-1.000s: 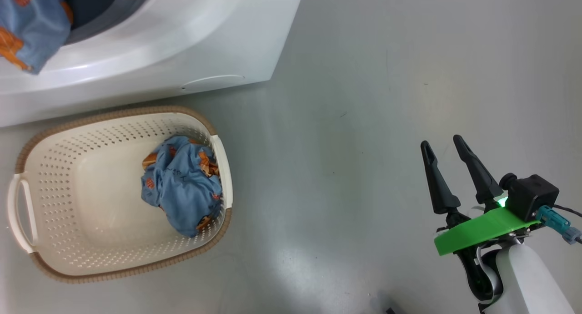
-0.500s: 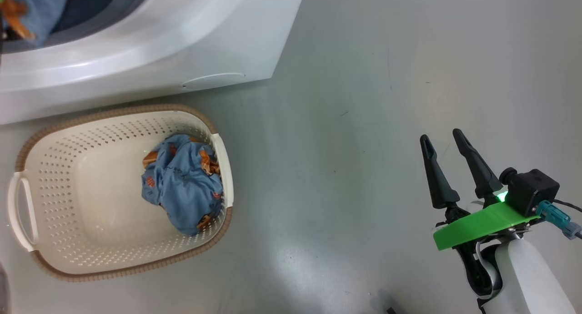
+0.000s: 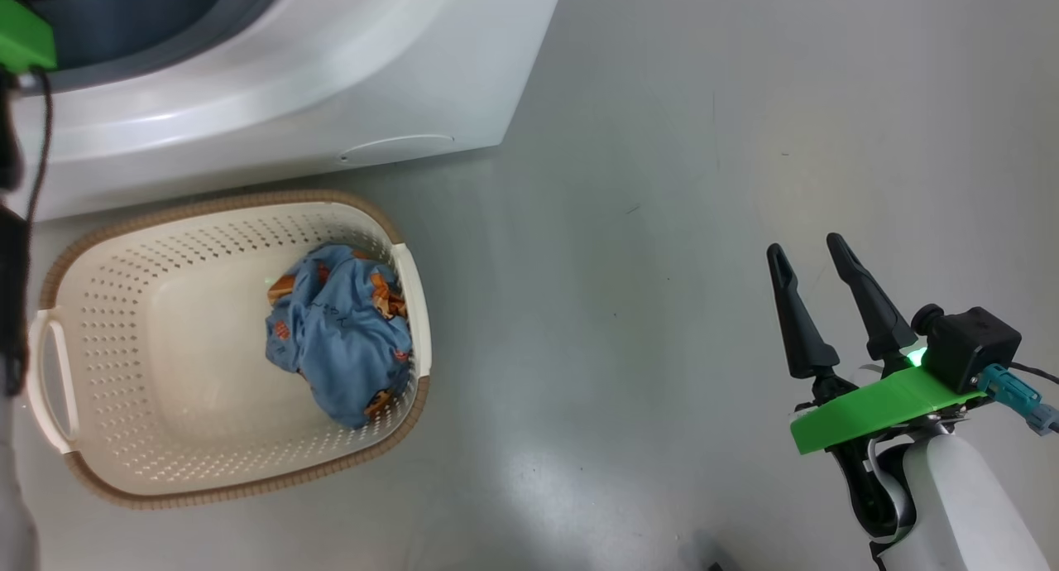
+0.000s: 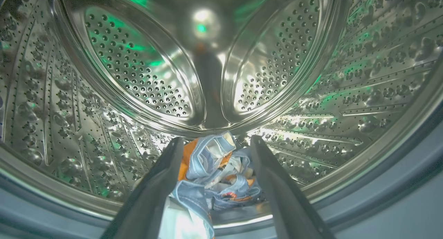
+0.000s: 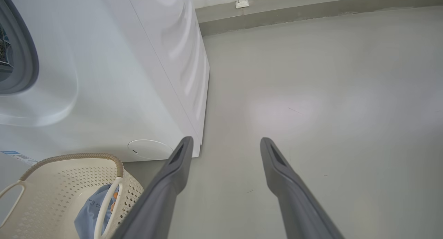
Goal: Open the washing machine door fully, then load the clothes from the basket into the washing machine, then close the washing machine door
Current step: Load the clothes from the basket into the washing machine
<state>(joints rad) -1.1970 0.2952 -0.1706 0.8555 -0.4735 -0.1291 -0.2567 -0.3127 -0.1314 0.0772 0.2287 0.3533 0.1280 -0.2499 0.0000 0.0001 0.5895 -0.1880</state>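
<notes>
Both jaws of the left gripper (image 4: 216,139) had just sprung wide apart, dropping one bundle of clothes (image 4: 214,173) in the drum (image 4: 138,76) of the washing machine (image 3: 331,83). The right gripper (image 3: 804,243) was open and empty. A second bundle (image 3: 339,339) lay by the basket's (image 3: 207,490) right edge, probably next.

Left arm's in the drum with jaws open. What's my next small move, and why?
Probably draw the left gripper straight back out of the washing machine drum: its fingers stand apart, the blue garment lies unclamped between them, and another blue bundle waits in the basket.
</notes>
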